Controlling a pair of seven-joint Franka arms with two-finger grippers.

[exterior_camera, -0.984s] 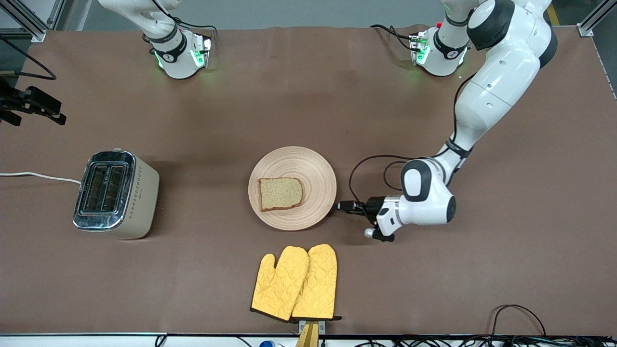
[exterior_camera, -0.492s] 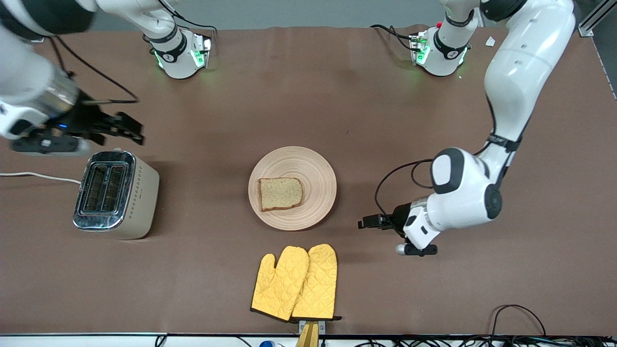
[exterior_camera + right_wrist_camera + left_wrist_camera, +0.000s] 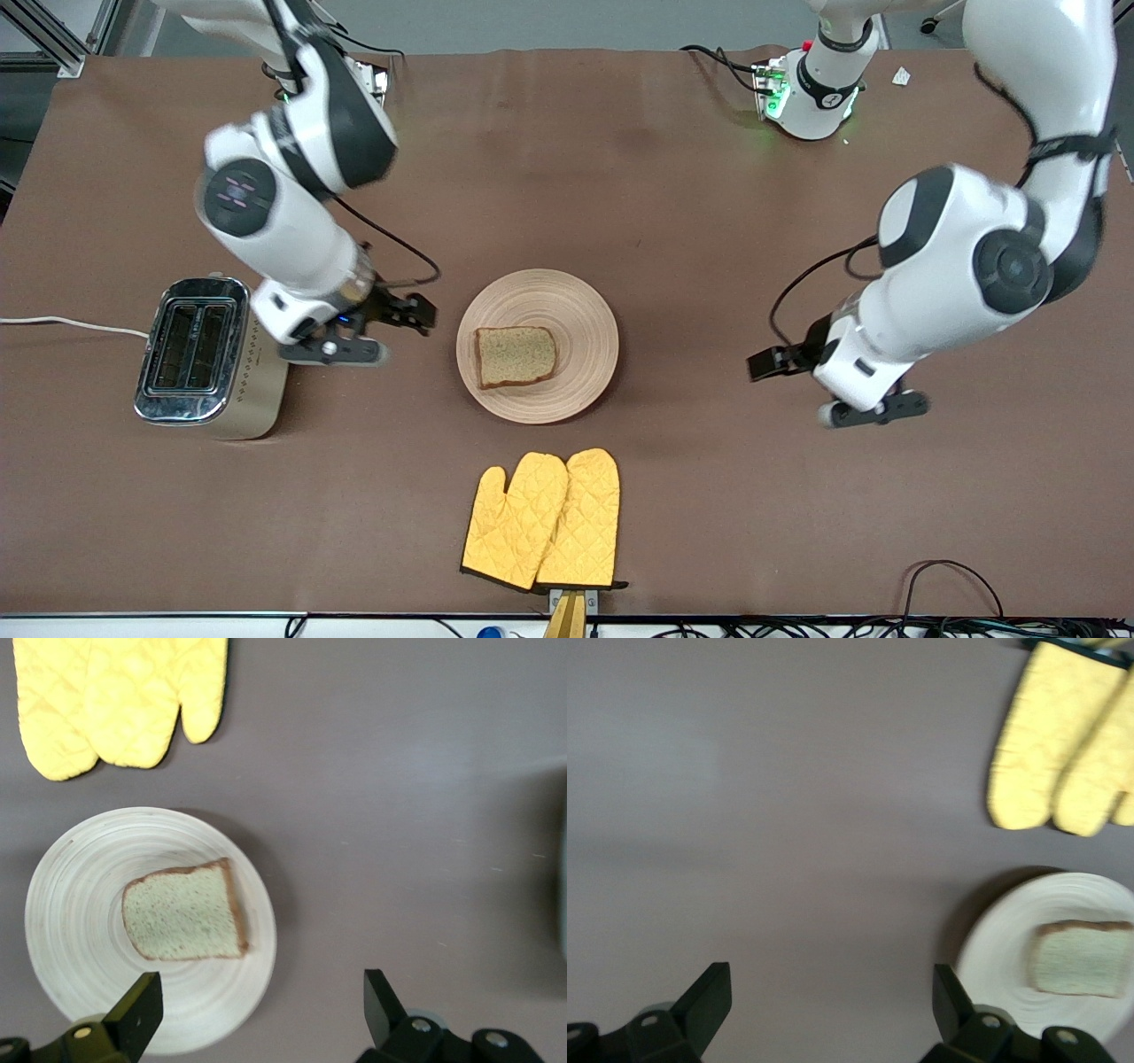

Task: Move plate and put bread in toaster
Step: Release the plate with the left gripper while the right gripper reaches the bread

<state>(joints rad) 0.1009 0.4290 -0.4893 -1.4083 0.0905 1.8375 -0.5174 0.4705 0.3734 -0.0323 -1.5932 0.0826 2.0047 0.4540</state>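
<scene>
Brown counter [image 3: 673,221]; toaster [image 3: 211,357] at right arm's end; plate [image 3: 580,319] mid-counter carrying bread [image 3: 516,356]; yellow mitts [image 3: 542,519] nearer camera; right claw [image 3: 409,313] spread, between toaster and plate; left claw [image 3: 772,361] spread, empty, over bare counter

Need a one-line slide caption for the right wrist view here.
Open right end effector over the table beside the plate holding the bread, yellow oven mitts nearby.
</scene>
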